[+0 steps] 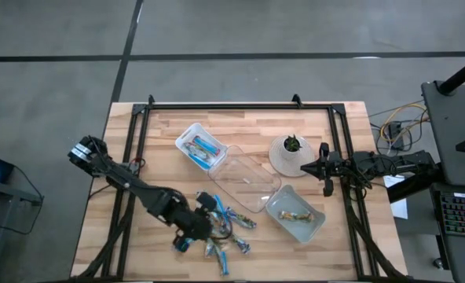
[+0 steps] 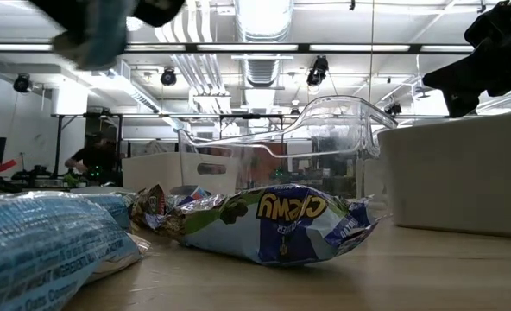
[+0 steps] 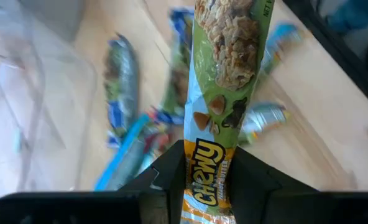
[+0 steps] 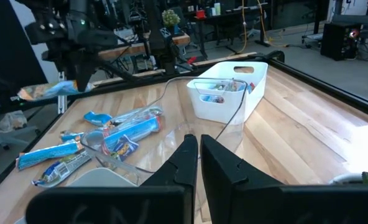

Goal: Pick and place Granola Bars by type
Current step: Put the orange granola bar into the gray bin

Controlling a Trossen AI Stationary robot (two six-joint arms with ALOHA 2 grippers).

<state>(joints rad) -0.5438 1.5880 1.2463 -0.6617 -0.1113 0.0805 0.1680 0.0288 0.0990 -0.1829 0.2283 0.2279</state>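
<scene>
My left gripper (image 1: 192, 233) hovers over the near middle of the table, shut on a greenish-tan granola bar (image 3: 224, 74) printed "Chewy". It shows from afar in the right wrist view, bar (image 4: 46, 91) in its fingers. Below and beside it, several loose granola bars (image 1: 231, 228) in blue and silvery wrappers lie flat on the wood (image 3: 122, 81). My right gripper (image 4: 198, 149) waits shut at the table's right edge (image 1: 324, 169), holding nothing. My left gripper pinches the bar near its orange "Chewy" end (image 3: 207, 163) between its two fingers, one on each long edge. The fingers slant down, and the bar sticks out sideways from their tips, across their line. The bar is lifted clear of the table and the pile.
A tray (image 1: 181, 140) holding blue bars stands at the far middle, a clear tray (image 1: 252, 169) next to it, and a third tray (image 1: 320, 224) with tan bars nearer right. A white pot with a small plant (image 1: 290, 153) sits by my right gripper.
</scene>
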